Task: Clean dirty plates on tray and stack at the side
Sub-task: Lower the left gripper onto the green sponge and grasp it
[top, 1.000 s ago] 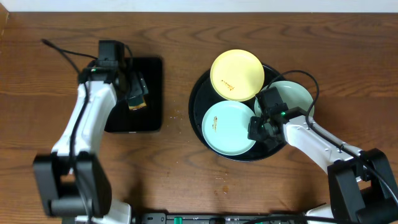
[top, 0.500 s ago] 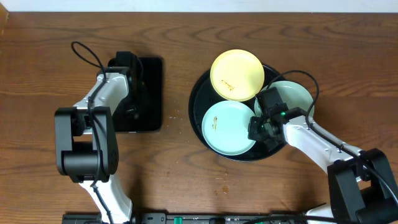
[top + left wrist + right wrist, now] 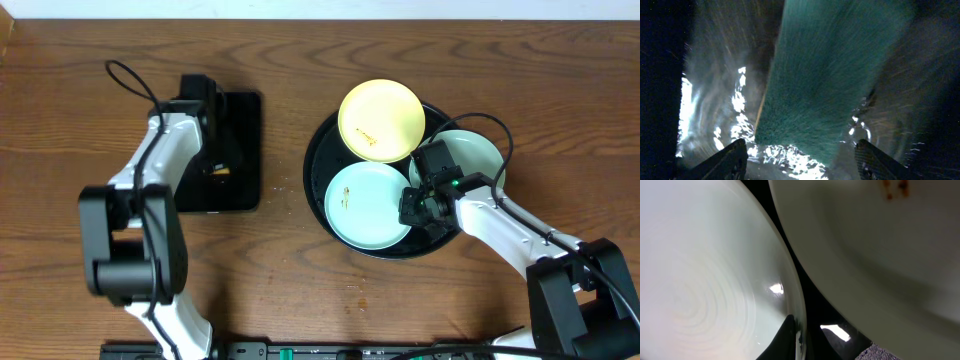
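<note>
Plates (image 3: 368, 203) crowd tray (image 3: 316, 165), right tool (image 3: 415, 210) between 2 mint ones

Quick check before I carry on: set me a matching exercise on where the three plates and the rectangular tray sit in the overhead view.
Things:
1. yellow plate
2. smudged mint plate
3. other mint plate
4. rectangular black tray

Places:
A. right side of the round tray, next to the right gripper
B. left of the round tray, apart from it
C. top of the round tray
D. lower left part of the round tray

Pairs: 1-C, 2-D, 3-A, 4-B
</note>
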Controlling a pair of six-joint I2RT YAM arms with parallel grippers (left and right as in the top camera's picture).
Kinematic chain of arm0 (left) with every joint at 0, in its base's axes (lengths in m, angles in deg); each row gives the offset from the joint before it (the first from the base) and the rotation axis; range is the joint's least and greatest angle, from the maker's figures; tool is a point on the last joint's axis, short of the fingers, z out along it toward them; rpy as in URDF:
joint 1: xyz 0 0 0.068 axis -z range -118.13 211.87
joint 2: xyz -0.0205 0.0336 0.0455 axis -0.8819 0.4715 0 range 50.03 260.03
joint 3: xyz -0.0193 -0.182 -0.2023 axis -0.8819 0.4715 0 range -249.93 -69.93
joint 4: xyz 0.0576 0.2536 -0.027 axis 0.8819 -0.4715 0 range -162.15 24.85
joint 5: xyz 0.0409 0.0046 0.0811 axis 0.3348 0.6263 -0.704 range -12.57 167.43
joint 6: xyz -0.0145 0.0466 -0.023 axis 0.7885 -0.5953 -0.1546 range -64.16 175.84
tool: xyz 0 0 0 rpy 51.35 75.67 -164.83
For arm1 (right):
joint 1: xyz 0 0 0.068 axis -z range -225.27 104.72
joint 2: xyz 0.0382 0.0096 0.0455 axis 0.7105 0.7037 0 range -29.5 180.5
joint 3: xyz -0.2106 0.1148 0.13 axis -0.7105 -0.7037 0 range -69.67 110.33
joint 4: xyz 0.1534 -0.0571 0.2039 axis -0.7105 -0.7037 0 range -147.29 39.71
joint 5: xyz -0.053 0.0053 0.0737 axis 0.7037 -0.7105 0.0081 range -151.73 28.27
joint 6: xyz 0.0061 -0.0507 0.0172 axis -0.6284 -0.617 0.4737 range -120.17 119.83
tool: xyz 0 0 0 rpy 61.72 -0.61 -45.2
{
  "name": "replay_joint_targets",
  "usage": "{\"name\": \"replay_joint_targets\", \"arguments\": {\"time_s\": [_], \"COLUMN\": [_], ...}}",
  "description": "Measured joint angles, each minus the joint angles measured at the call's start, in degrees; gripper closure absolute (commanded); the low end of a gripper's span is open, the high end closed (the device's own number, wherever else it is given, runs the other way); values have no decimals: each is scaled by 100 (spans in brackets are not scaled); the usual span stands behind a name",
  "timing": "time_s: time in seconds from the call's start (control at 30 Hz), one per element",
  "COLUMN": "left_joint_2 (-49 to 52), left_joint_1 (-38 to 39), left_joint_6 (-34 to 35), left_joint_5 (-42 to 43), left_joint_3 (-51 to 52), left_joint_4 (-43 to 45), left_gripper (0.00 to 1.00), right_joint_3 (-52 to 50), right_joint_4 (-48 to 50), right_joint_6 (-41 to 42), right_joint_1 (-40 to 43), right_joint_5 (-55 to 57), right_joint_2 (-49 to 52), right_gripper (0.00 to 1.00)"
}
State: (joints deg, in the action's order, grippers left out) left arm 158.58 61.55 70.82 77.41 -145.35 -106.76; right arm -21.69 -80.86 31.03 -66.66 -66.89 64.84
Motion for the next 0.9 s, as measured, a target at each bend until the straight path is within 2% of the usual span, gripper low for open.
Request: {"name": "replay_joint_targets", "arguments": {"time_s": [0.2,0.5,0.53,0.57,0.6,0.63,0.7,0.73,0.77,0.8,0.83,0.9], "left_joint_2": [-275,588,651,702,737,754,765,765,765,769,769,772], "left_joint_1": [0,0,0,0,0,-2,-13,-15,-15,-15,-15,-15], "left_joint_6": [-85,-455,-476,-483,-503,-522,-566,-581,-608,-636,-614,-619], "left_joint_5": [-2,-20,-22,-24,-37,-44,-42,-37,-39,-39,-39,-37], "left_joint_3": [-111,-105,-105,-103,-103,-103,-103,-103,-103,-103,-103,-103], "left_joint_4": [837,1486,1486,1491,1499,1506,1554,1578,1598,1613,1617,1602], "left_gripper": [30,30,37,61,79,90,92,85,53,28,22,21], "right_joint_3": [-7,-7,-7,-7,-9,-11,-13,-15,-17,-22,-33,-37], "right_joint_4": [4,4,7,11,13,17,22,26,24,24,22,28], "right_joint_6": [0,0,0,0,0,0,0,-4,-4,-4,-13,-24], "right_joint_1": [0,0,0,0,0,0,0,0,-2,-9,-26,-70], "right_joint_5": [0,0,0,0,0,-2,-2,-2,-4,-4,0,0], "right_joint_2": [0,0,0,0,0,0,0,0,0,0,0,0], "right_gripper": [94,94,94,93,93,93,91,90,89,85,82,81]}}
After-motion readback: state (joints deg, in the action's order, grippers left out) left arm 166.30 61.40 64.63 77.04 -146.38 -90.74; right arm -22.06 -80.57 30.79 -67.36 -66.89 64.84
